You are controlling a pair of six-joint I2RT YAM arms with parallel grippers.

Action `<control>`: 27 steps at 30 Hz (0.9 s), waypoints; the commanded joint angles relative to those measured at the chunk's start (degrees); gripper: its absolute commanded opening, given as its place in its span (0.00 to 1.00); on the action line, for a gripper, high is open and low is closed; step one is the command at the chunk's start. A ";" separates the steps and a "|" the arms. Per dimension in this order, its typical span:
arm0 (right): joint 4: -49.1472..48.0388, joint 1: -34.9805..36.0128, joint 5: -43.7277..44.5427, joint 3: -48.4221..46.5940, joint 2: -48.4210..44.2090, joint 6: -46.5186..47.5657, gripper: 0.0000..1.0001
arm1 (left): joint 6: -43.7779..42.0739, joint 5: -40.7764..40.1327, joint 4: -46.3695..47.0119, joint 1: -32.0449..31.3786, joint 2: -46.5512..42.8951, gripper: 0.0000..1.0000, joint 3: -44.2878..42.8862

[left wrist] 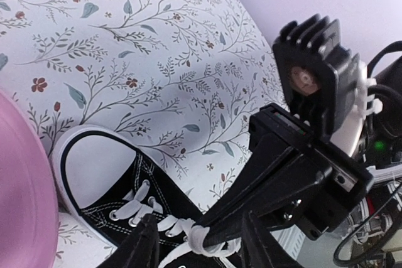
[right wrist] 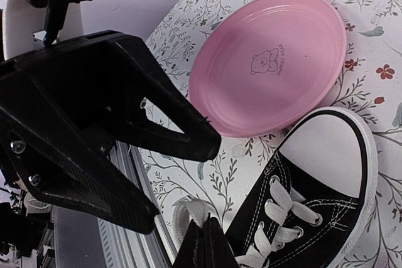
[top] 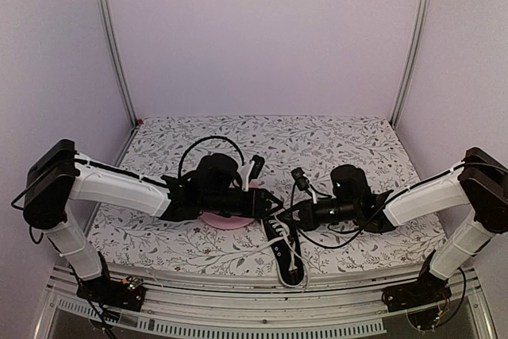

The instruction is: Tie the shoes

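The black sneaker (top: 287,256) with a white toe cap lies near the table's front edge, toe toward the pink plate (top: 225,222). In the right wrist view my right gripper (right wrist: 204,243) is shut on a loop of white lace (right wrist: 191,213) beside the shoe (right wrist: 326,208). My left gripper (right wrist: 183,180) is open, its two fingers spread around that lace loop. In the left wrist view the left gripper (left wrist: 198,252) straddles the right gripper's tip (left wrist: 206,233) and the lace (left wrist: 196,238) above the shoe (left wrist: 147,183). Both grippers meet over the shoe (top: 279,213).
The pink plate (right wrist: 270,61) lies just beyond the toe cap (right wrist: 326,155), nearly touching it. It also shows in the left wrist view (left wrist: 19,192). The floral cloth (top: 262,140) covers the table. The metal front rail (top: 238,307) runs close under the shoe's heel.
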State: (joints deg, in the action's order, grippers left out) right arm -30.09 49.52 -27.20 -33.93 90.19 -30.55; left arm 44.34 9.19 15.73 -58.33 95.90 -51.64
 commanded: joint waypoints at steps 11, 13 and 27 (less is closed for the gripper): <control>-2.70 0.54 -0.37 0.19 -0.29 1.01 0.02 | 2.23 4.93 5.50 0.82 4.54 0.26 -1.13; -2.78 0.50 -0.30 0.21 -0.28 1.08 0.02 | 2.40 5.21 5.53 0.83 4.71 0.23 -1.03; -2.96 0.54 0.31 0.28 -0.47 0.86 0.02 | 3.50 3.34 3.18 0.78 3.61 0.15 0.22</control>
State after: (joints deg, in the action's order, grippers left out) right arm -30.50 49.60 -27.33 -33.78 90.19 -30.17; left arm 47.42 12.82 19.16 -58.02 100.12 -52.49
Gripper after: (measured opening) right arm 0.023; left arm 0.160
